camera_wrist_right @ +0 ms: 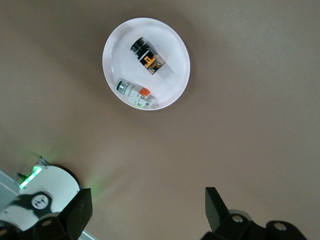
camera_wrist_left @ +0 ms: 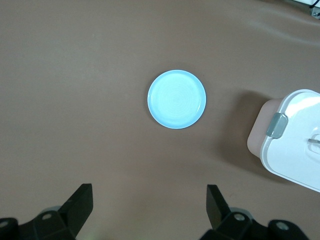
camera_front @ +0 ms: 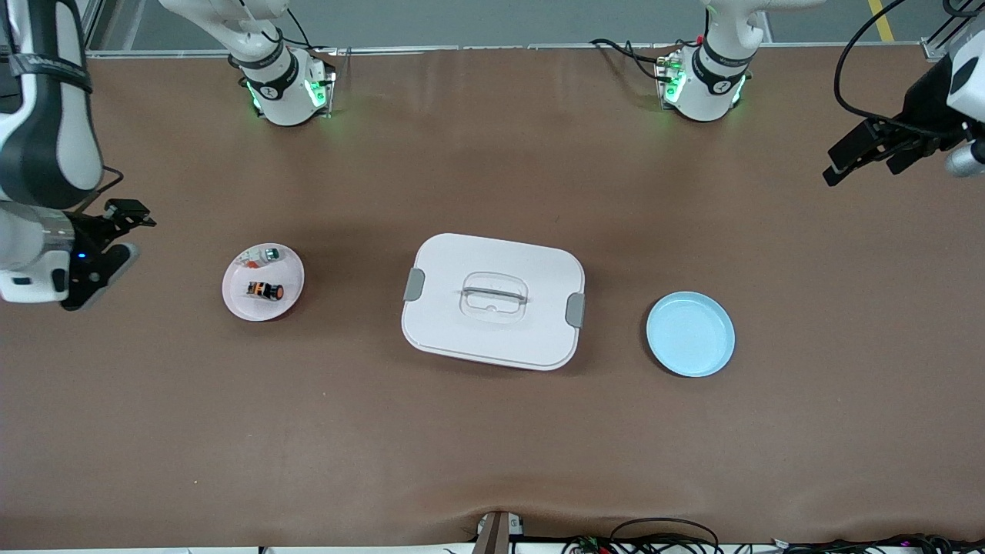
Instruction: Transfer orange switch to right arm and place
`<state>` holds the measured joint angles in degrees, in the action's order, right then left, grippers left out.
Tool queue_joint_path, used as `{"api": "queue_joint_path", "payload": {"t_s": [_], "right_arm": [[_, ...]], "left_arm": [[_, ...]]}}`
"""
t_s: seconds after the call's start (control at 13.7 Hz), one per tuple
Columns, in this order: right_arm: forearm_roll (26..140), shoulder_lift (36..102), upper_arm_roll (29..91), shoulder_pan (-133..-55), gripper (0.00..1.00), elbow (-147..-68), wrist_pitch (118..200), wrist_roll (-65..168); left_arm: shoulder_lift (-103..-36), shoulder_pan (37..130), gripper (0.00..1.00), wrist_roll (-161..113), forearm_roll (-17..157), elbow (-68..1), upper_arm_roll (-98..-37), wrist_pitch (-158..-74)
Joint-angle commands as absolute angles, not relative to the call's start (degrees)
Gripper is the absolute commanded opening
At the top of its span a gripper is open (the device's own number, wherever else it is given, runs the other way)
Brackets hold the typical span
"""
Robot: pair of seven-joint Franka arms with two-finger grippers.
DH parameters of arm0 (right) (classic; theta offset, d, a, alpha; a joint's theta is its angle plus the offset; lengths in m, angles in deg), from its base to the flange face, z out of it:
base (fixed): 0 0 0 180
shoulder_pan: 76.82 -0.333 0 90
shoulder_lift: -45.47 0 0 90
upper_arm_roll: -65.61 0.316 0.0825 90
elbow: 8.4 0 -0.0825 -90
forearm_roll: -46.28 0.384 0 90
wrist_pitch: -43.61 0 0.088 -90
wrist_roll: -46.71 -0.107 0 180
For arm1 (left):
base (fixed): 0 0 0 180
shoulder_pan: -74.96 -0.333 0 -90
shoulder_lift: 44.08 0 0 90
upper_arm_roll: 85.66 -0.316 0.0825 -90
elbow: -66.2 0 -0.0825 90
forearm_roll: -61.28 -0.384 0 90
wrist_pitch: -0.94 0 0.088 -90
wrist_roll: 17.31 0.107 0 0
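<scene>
Orange switch (camera_front: 265, 291) (with whitish part (camera_front: 260, 258)) in pink dish (camera_front: 238, 304) | blue plate (camera_front: 690, 362) bare | both grippers spread

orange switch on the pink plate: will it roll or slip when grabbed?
The orange switch lies on its side on the pink plate; its round body looks apt to roll if nudged. It seems rigid and probably light. Its small size leaves little grip margin, so it may slip.

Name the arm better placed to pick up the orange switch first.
Right. The orange switch lies on the pink plate at the right arm's end; the open right gripper hangs beside it, while the open left gripper waits near the blue plate.
</scene>
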<state>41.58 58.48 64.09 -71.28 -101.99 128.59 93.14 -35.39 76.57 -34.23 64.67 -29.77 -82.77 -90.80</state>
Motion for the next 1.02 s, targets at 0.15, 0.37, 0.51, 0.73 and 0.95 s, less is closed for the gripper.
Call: {"api": "queue_joint_path", "payload": {"t_s": [0.15, 0.37, 0.51, 0.73, 0.95], "right_arm": [[42.5, 58.1, 65.6, -71.0, 1.00, -92.3, 116.4, 80.7], [42.4, 57.4, 65.1, -70.8, 1.00, -88.5, 110.3, 80.4], [42.4, 56.8, 65.2, -70.8, 1.00, -87.9, 110.0, 76.5], [44.7, 55.2, 65.6, -71.1, 1.00, -87.8, 111.1, 67.3], [44.3, 55.2, 65.6, -73.4, 1.00, -84.6, 110.7, 55.0]], "left_arm": [[-35.3, 76.9, 1.00, -27.0, 63.3, -30.2, -82.9, -89.2], [-35.3, 76.9, 1.00, -20.6, 62.6, -29.9, -83.1, -89.2], [-35.4, 76.9, 1.00, -20.9, 62.7, -29.9, -83.1, -89.6], [-36.1, 77.0, 1.00, -21.1, 62.7, -30.0, -83.1, -90.4], [-36.6, 77.1, 1.00, -21.3, 62.9, -29.9, -82.8, -90.6]]}}
